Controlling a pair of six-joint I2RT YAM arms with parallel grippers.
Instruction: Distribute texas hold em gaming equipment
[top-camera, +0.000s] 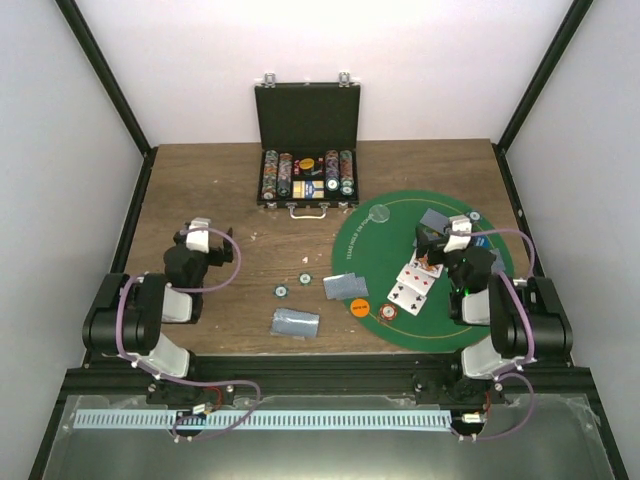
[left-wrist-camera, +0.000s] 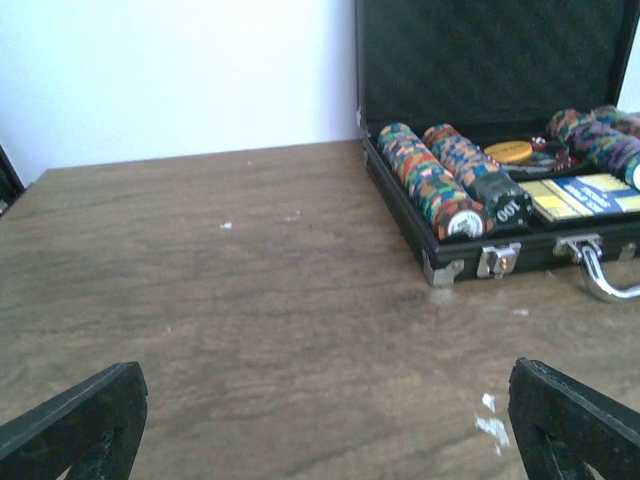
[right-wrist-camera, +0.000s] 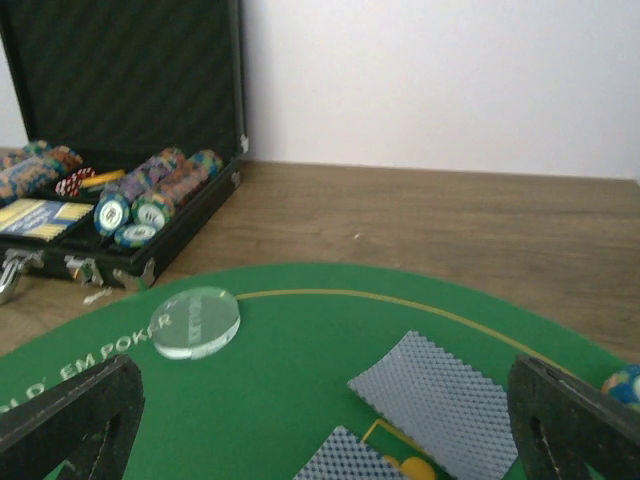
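My left gripper (top-camera: 199, 232) is open and empty over bare wood left of the case; its fingers (left-wrist-camera: 82, 420) frame empty table. My right gripper (top-camera: 452, 236) is open and empty above the green mat (top-camera: 440, 325). Under it lie grey-blue-backed cards (right-wrist-camera: 436, 398), with a clear disc (right-wrist-camera: 195, 322) off to the left. Face-up cards (top-camera: 413, 283), a red chip (top-camera: 388, 314) and the clear disc (top-camera: 379, 212) sit on the mat. An orange disc (top-camera: 359, 306) sits at the mat's left edge. Face-down cards (top-camera: 345, 286) (top-camera: 296, 323) and two teal chips (top-camera: 281, 291) lie on the wood.
The open black case (top-camera: 307, 165) with rows of chips stands at the back centre. It shows in the left wrist view (left-wrist-camera: 480, 250) and the right wrist view (right-wrist-camera: 120, 120). A teal chip (right-wrist-camera: 625, 385) lies at the mat's right. Black frame posts border the table.
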